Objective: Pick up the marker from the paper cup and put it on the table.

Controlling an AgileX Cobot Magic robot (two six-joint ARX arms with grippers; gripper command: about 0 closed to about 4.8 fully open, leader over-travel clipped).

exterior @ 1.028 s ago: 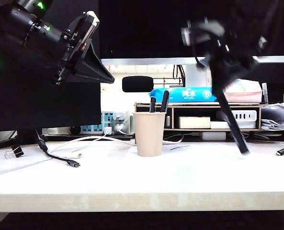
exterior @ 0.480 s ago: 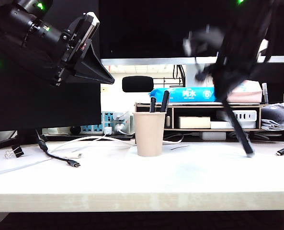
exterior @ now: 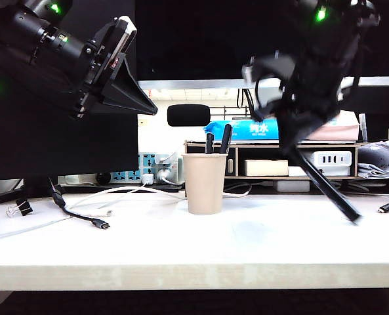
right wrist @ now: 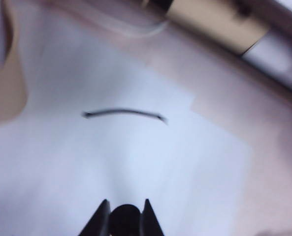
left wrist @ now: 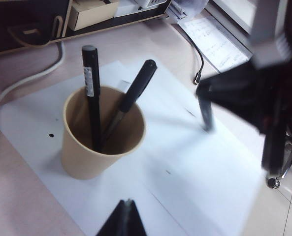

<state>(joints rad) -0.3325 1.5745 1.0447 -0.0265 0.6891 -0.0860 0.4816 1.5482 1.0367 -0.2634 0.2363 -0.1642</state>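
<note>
Now marker [exterior: 325, 187]: thick, black, blurred; long axis slanted, lower tip toward 4 o'clock, over counter [exterior: 194, 252]. Right hand [right wrist: 124, 216] pinching marker; left hand [left wrist: 125, 219] pressed together, raised at 10 o'clock from paper cup [exterior: 204, 183].

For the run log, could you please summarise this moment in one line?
right gripper: shut on thick black marker, tip low over white table | left gripper: shut, above beige paper cup

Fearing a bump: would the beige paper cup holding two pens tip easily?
Probably: the tapered beige paper cup looks light, narrow-based, and two slim black pens lean above its rim. It may slide on the white table. The shut left gripper hovers above-left; the right gripper, rightward, grips the black marker.
</note>
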